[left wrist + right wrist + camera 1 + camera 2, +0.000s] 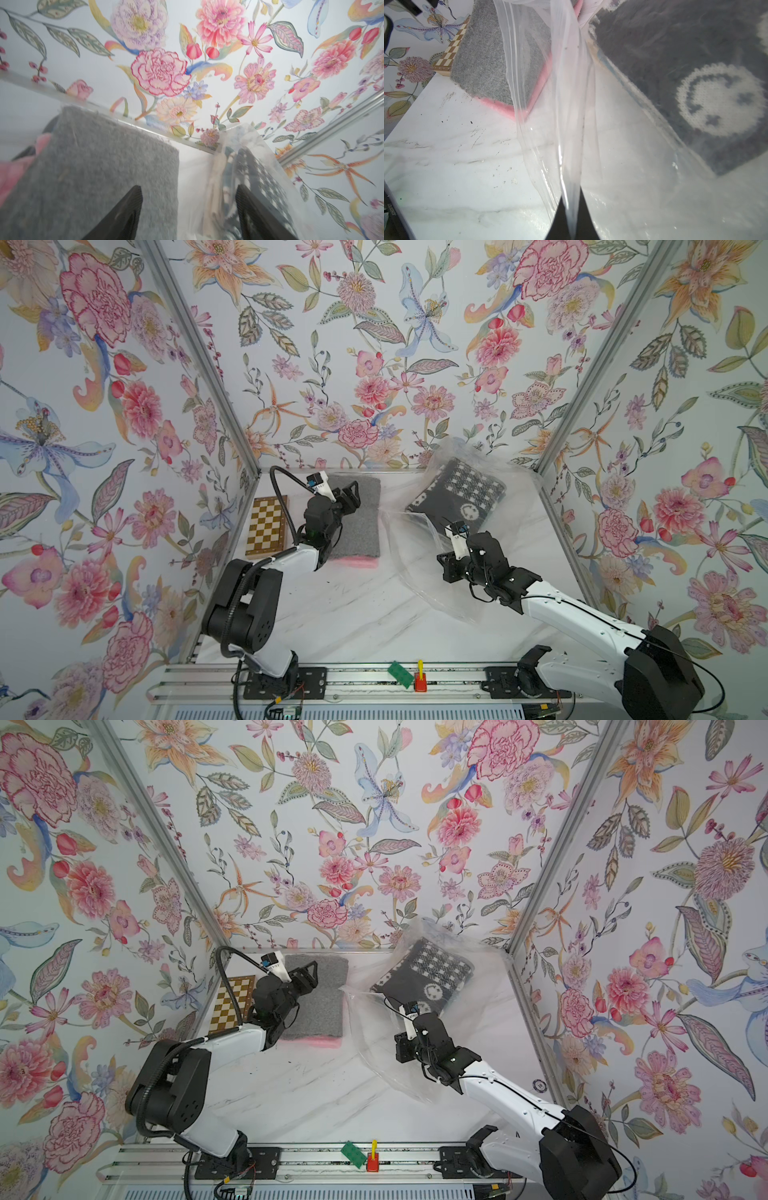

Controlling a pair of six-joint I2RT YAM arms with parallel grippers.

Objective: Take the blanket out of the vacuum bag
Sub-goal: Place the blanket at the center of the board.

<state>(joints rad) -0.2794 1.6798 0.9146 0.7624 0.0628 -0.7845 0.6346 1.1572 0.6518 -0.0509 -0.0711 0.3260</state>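
Where the vacuum bag (415, 572) sprawls over the tabletop (353, 626), its far end props up against the flowered rear wall (374, 364), and its edge away from the left arm lies near the corner post (557, 448); from the bag's near edge, open white tabletop runs back toward the arm bases; on the bag's left-arm side a grey folded blanket (361, 526) on a pink layer (353, 562) sits just beside the film, whether touching I cannot tell, with a chessboard (266, 526) beyond it; the bag is clear, glossy and creased, its near part slack; the blanket (457, 497) lies inside the bag's far half, tilted, dark with white checks and a white smiling face; the right pincer (571, 205) is closed on a fold of the bag's near film; the left pincer (351, 494) hovers over the grey folded blanket beside the bag, jaws apart, holding nothing.
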